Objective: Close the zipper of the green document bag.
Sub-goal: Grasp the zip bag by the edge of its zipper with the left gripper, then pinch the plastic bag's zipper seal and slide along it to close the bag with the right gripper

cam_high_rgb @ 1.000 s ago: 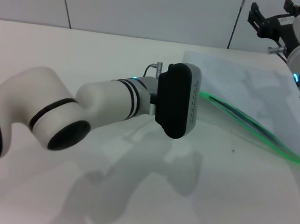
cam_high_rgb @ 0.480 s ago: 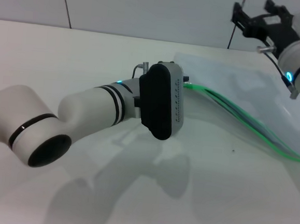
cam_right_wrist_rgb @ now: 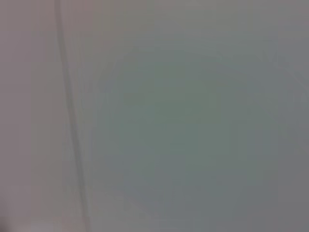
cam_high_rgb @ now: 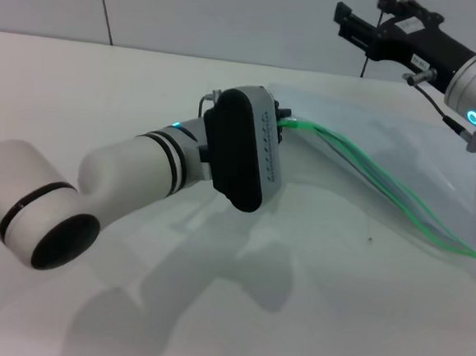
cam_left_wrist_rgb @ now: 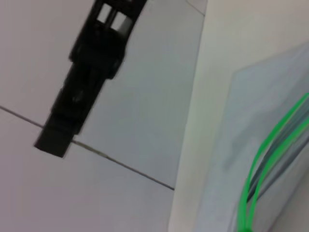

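1. Zipper [cam_high_rgb: 370,176] – the bright green strip runs along the near long edge of the green document bag [cam_high_rgb: 405,150], from the end at the left gripper toward the right edge of the counter [cam_high_rgb: 105,85]. The two green tracks stand visibly apart along most of that run, so the zipper is judged largely unclosed.

2. Bag position – the translucent pouch lies on the far right part of the counter. Its zipper edge bows upward near the left gripper and does not lie flat.

3. Left gripper [cam_high_rgb: 282,120] – it sits at the end of the zipper where the tracks converge. Its housing hides the jaws in the head view and the left wrist view does not show them; they are almost closed, most likely on the zipper, but whether they are holding the slider cannot be told.

4. Right gripper [cam_high_rgb: 345,21] – raised above the far right edge of the counter, clear of the bag, jaws spread with nothing between them.

5. Risks from here:
   - No second hold on the pouch: a pull along the zipper may drag or bunch the whole bag instead of moving the slider.
   - The bowed strip could jam the slider or let it slip free.
   - The lifted edge may fold over – misaligning the tracks.
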{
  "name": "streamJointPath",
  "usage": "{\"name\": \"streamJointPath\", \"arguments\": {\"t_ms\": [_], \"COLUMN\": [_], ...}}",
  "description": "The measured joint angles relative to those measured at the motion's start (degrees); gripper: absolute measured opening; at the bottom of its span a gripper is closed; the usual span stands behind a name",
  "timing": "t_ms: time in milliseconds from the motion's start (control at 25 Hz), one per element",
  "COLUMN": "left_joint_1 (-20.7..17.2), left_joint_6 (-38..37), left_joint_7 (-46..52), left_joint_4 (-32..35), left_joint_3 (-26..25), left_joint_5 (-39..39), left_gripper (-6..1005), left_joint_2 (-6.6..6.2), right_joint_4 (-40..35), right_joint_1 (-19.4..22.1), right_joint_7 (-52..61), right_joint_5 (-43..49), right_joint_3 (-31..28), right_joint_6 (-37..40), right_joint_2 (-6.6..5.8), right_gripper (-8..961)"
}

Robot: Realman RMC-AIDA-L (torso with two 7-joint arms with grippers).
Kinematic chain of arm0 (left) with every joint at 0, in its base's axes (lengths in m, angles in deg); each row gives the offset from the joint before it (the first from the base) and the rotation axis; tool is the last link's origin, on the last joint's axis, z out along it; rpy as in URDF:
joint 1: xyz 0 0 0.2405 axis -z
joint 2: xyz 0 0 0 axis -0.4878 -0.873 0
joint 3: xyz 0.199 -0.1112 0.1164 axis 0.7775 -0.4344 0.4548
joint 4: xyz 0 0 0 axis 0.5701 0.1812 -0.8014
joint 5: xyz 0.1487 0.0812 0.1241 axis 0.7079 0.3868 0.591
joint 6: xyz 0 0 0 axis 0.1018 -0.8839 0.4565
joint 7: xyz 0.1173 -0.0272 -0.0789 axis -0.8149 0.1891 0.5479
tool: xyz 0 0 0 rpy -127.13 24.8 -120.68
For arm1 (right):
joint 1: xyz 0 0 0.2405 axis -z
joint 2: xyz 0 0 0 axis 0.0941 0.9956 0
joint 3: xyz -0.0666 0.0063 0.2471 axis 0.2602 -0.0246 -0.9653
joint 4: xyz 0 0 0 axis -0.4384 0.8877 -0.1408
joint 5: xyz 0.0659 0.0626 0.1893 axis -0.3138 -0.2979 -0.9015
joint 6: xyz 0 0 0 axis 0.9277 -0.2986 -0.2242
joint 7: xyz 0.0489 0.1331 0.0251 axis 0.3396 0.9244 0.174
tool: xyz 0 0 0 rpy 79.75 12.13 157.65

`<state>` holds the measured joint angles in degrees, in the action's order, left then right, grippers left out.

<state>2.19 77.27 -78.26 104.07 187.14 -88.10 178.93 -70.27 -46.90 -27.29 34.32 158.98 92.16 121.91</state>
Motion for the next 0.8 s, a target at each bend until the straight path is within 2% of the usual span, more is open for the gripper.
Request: {"name": "streamJointPath", "arguments": {"t_ms": [40, 280, 520, 800], "left_joint_1": [-0.19, -1.40, -2.17, -2.13], "left_joint_6": [-0.06, -0.52, -0.59, -0.58], "left_joint_7": [0.01, 0.41, 0.51, 0.55], "left_joint_4": [0.29, 1.80, 2.96, 3.10], "left_joint_3": [-0.10, -1.32, -2.35, -2.41], "left_joint_5": [0.00, -0.20, -0.44, -2.89], "left_gripper": [54, 54, 54, 54], "left_joint_2": [-0.03, -0.19, -0.02, -0.16], "right_joint_4": [0.16, 0.02, 0.30, 0.33], "right_joint_1": [0.01, -0.07, 0.00, -0.06], "right_joint_7": [2.90, 8.03, 16.14, 23.19], "right_joint_5": [3.38, 11.64, 22.31, 39.85], "right_joint_3": [-0.06, -0.09, -1.64, -7.99], "right_joint_6": [1.19, 2.95, 10.76, 14.03], "right_joint_2": [-0.39, -0.96, -2.66, -2.80], "right_gripper": [756, 741, 726, 713]}}
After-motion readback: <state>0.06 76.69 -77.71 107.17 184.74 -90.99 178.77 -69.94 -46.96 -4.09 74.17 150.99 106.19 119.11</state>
